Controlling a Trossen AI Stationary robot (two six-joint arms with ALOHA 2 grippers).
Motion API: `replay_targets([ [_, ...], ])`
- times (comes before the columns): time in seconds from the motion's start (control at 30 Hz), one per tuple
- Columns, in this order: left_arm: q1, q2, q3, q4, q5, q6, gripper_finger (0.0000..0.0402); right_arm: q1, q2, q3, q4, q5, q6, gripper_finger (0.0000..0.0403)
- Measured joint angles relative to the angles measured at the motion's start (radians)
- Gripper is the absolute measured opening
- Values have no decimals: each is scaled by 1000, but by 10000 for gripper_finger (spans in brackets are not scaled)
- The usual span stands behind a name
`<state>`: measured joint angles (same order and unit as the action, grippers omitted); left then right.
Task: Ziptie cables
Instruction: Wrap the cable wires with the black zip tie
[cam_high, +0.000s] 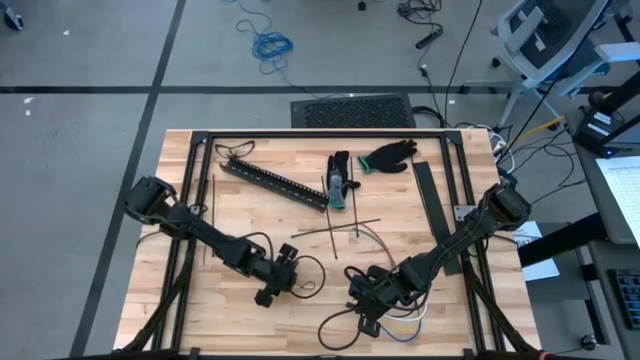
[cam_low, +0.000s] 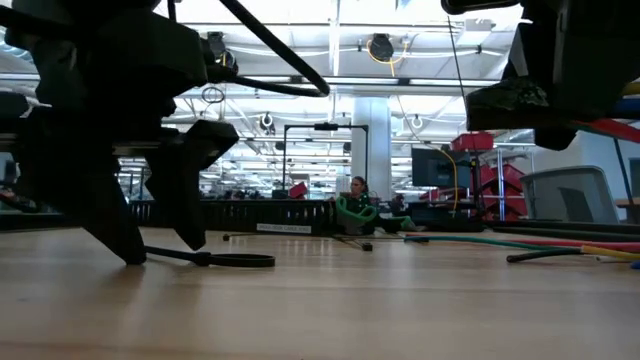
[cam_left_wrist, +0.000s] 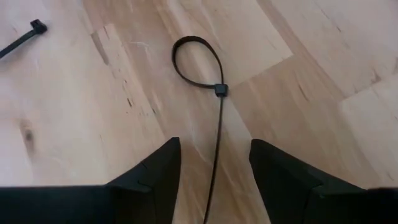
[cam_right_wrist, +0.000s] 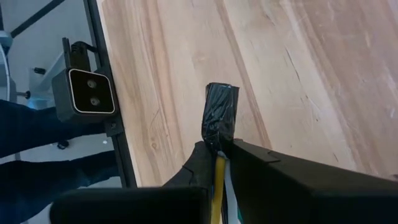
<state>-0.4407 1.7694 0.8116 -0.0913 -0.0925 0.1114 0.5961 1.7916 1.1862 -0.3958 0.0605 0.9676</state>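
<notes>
Presently I log: right gripper (cam_right_wrist: 217, 152) clamped on the cables (cam_right_wrist: 221, 121) at their black-taped end, near the table's (cam_high: 200, 310) front edge; left gripper (cam_left_wrist: 214, 165) fingers apart, straddling a looped ziptie (cam_left_wrist: 217, 90) lying flat; spare zipties (cam_high: 335, 230) mid-table.

**No readable text**

No lettering, label, brand, number or sign can be made out anywhere. The white strip on the black slotted duct on the tabletop (cam_low: 320, 300) is too small to read.
</notes>
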Motion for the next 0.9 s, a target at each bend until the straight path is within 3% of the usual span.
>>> replay_targets([
  [0.1,-1,1,0,-7,13,5,139,-1,0,0,0,0,15,27],
  [0.27,-13,2,1,-45,37,38,17,-1,0,0,2,1,26,27],
  [0.57,6,-1,30,-132,32,-28,1,-5,0,0,3,21,38,27],
  [0.73,7,-40,121,-267,27,-46,1,-8,0,0,5,49,18,27],
  [0.9,8,-122,231,-501,-55,-7,0,-33,-4,0,10,77,-30,27],
])
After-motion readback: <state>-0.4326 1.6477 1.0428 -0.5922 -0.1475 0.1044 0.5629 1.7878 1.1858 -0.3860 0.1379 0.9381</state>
